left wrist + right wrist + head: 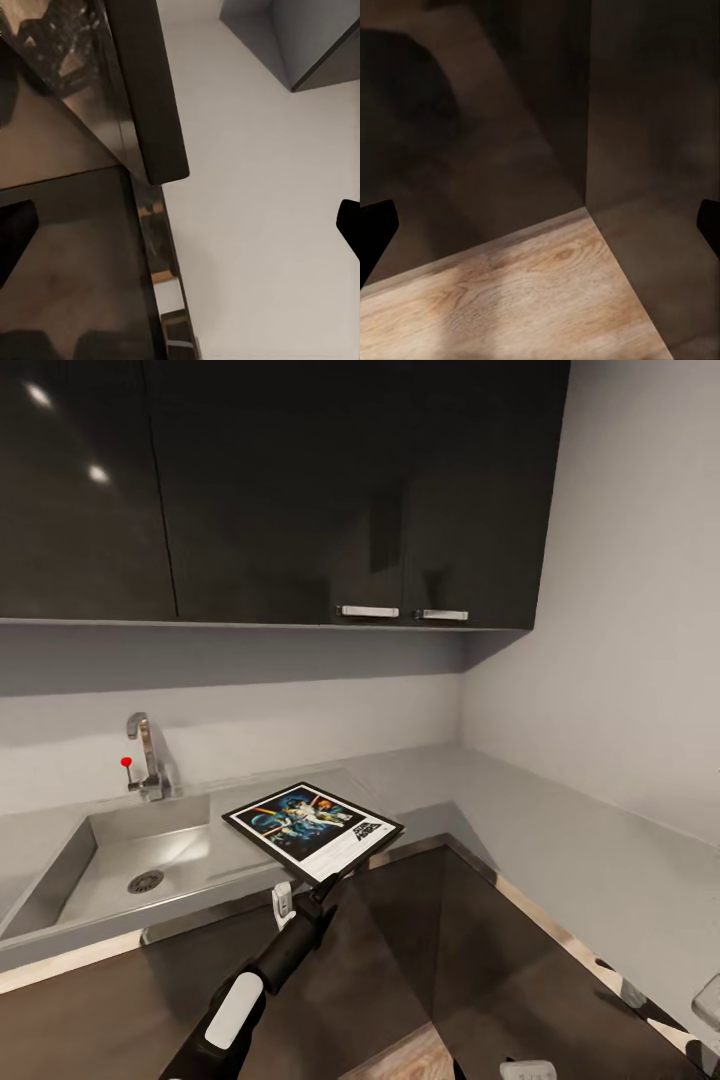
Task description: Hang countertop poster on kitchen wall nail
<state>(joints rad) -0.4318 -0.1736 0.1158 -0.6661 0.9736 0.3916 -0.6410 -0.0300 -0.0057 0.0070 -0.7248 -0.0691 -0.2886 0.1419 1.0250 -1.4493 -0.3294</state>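
The poster [313,828], black-framed with a white border and dark blue Star Wars artwork, lies on the kitchen countertop [560,830] just right of the sink, its near corner sticking out past the front edge. My left gripper [305,895] sits right at that overhanging corner; in the left wrist view the left gripper [180,236] has its fingers wide apart, open, with a dark frame-like edge [150,90] ahead. The right gripper [540,232] hangs low and open over wooden floor, holding nothing. The wall nails are out of view.
A steel sink [70,860] with tap [145,755] is inset at the left. Dark glossy upper cabinets [280,490] hang above. The counter turns along the plain grey right wall [640,610]. Dark lower cabinet fronts [420,950] stand below the counter.
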